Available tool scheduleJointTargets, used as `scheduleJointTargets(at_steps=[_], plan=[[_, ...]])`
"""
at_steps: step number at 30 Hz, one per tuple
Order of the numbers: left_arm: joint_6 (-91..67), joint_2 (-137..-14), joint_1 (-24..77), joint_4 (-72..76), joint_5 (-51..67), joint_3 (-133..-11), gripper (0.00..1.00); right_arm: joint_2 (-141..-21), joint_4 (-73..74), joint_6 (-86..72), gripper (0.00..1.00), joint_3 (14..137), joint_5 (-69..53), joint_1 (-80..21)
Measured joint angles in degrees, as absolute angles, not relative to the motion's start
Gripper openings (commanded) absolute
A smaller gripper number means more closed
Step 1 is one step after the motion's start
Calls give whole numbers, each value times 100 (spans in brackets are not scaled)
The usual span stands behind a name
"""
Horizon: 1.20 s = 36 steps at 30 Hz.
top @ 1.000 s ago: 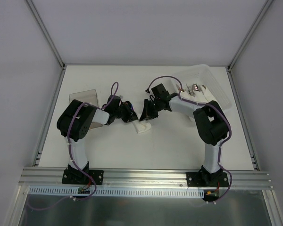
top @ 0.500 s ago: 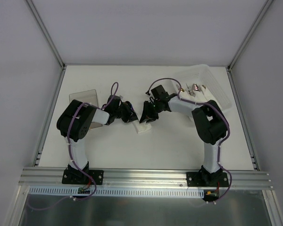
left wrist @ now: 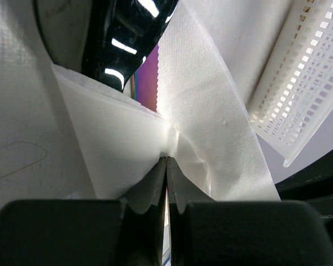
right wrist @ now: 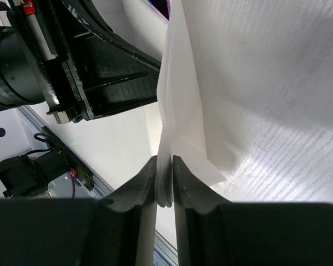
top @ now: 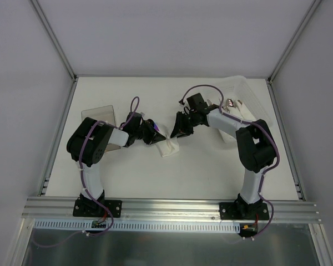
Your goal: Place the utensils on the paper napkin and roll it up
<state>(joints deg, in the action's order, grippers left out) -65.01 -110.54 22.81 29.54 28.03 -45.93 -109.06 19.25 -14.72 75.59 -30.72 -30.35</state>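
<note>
- Right gripper [top: 181, 127] is sitting farther back and to the right than a second ago, with its arm's elbow swinging out toward the box [top: 250, 91]. Left gripper [top: 154, 134] is keeping its spot.
- Napkin [top: 169, 146] is lying mid-table [top: 211, 172], between and just in front of the two grippers. More of it is showing than before, and its upper end is reaching up toward the left gripper.
- Left jaws are pressing fully together on a fold of the napkin. In the left wrist view the paper is bunching and creasing just ahead of the tips.
- Past that pinch the napkin is parting into two sheets. The spoon [left wrist: 122, 33], with its glossy black bowl, and the purple piece [left wrist: 146, 83] are lying in the cleft between them.
- Right jaws are standing a thin slit apart, with a folded edge of napkin running down into the slit. Cannot tell whether the pads are actually pressing on it.
- In the right wrist view the napkin is rising off the table as a ridge and leading away toward the black body of the left gripper.
- Box is sitting at the far right beside the right arm, holding cutlery [top: 228, 103].
- Grey see-through sheet [top: 98, 116] is lying flat at the far left, behind the left arm.
</note>
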Motion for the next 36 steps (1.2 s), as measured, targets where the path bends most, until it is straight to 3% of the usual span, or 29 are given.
scheduleJointTargets(at_steps=[5, 8, 36], plan=[[-6501, -11054, 2281, 2954, 2801, -4593, 0, -10906, 1949, -1431, 4, 7572, -3092, -3041], [-6501, -11054, 2281, 2954, 2801, -4593, 0, -10906, 1953, -1459, 0, 7572, -3103, -3065], [-6514, -10868, 2281, 2740, 2683, -4534, 1, -11688, 1212, -2554, 0, 7363, -3124, -3647]])
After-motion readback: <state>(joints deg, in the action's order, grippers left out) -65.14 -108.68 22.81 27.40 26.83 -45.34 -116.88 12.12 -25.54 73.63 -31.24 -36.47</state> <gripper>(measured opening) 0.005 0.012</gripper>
